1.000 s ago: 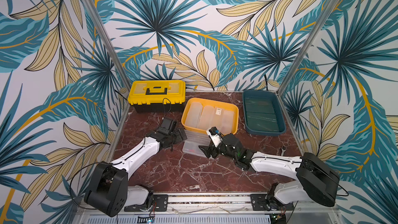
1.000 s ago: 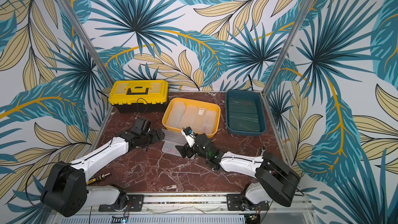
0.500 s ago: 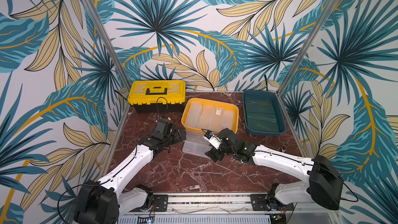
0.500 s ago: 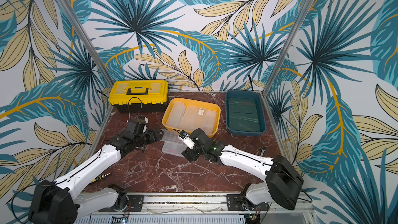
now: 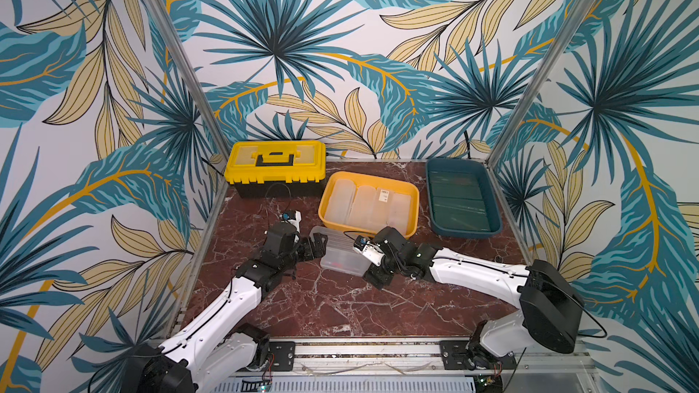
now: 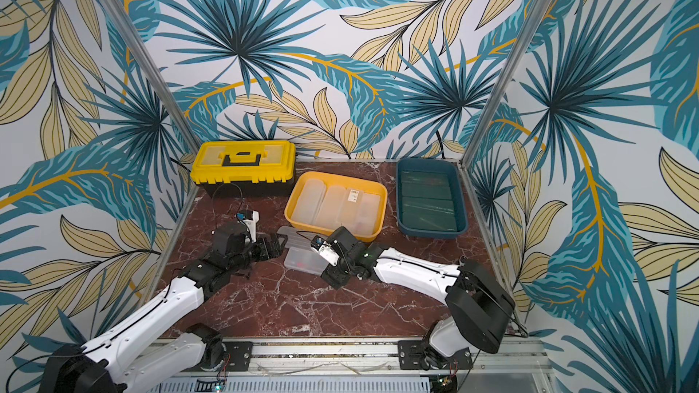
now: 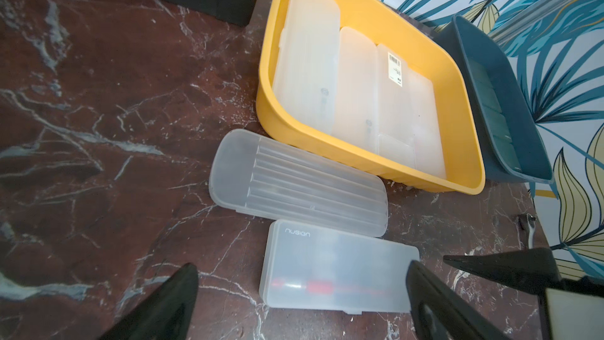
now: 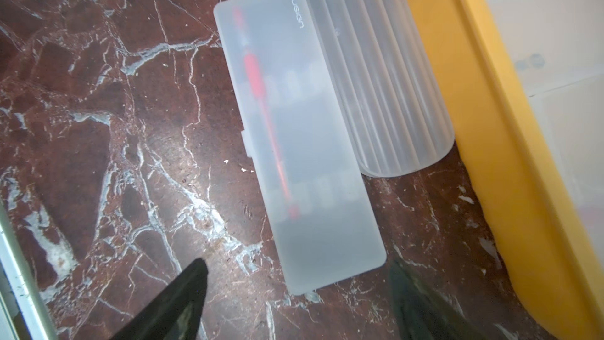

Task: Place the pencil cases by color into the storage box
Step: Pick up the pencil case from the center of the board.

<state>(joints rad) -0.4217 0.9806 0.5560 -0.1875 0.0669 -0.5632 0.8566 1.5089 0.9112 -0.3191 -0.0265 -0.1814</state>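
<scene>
Frosted plastic marks what is left of the sort. Four frosted cases (image 5: 368, 207) lie side by side in the yellow bin (image 5: 368, 177), one bearing a barcode sticker (image 5: 384, 195). The green cases (image 5: 459, 206) fill the teal bin (image 5: 465, 231), and we see none on the table (image 5: 321, 308).

Two frosted cases lie outside, in front of the yellow bin. The ribbed case (image 7: 297, 188) sits just beside the bin's wall, and the smooth case (image 7: 336, 276), with a red pen (image 8: 261, 93) inside, lies edge to edge with it.

The left gripper (image 7: 300, 268) and the right gripper (image 8: 295, 263) face opposite ends of the smooth case. Both have their jaws spread and hold nothing.

We judge the green half done and the frosted half two cases short. The smooth case is likely next, and the ribbed one last.
</scene>
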